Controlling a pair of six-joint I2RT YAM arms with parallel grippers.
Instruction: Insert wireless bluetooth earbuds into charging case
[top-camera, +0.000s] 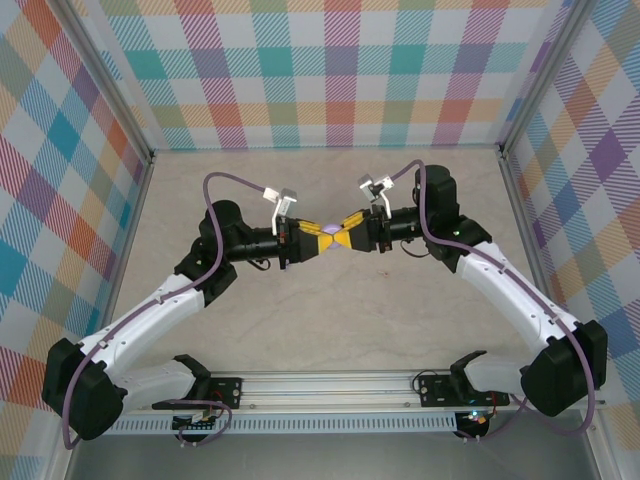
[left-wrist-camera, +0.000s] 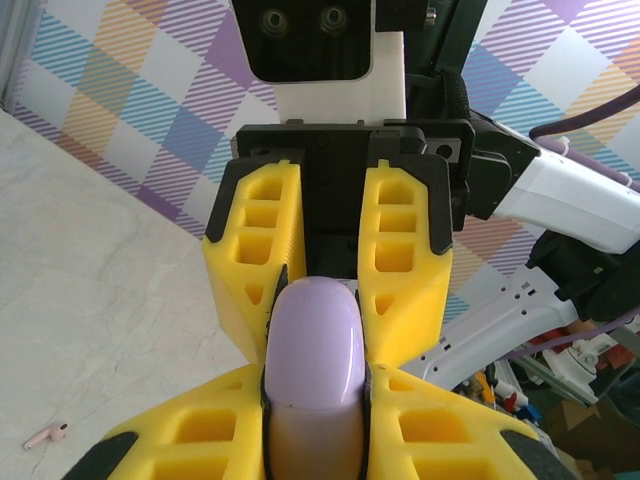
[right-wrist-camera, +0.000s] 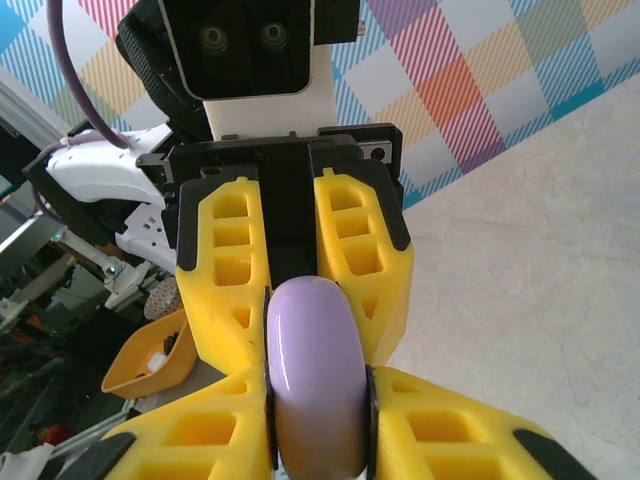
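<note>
Mid-table, raised off the pale marble-look tabletop (top-camera: 300, 330), the left gripper (top-camera: 318, 237) and right gripper (top-camera: 346, 237) meet nose to nose. Between them they hold a lilac rounded plastic charging case (top-camera: 331, 230). Each gripper's yellow honeycomb fingers (left-wrist-camera: 245, 235) are pressed against the case's two flanks, the left pair from one end and the right pair from the other. Both grips are closed tight on it.

Open tabletop lies all round the joined grippers: a broad bare stretch toward the far checked wall (top-camera: 330, 70), and more between the arms and the aluminium rail (top-camera: 330, 385) at the near edge. The side walls stand close to both elbows.

The case looks closed, with a faint seam across its shell in the left wrist view, so its inside is hidden. A pale pink earbud (left-wrist-camera: 47, 435) lies loose on the tabletop below and to one side of the left gripper, well apart from the case. Off the table, the right wrist view catches an orange bowl (right-wrist-camera: 150, 365) with something whitish in it that I cannot make out.
</note>
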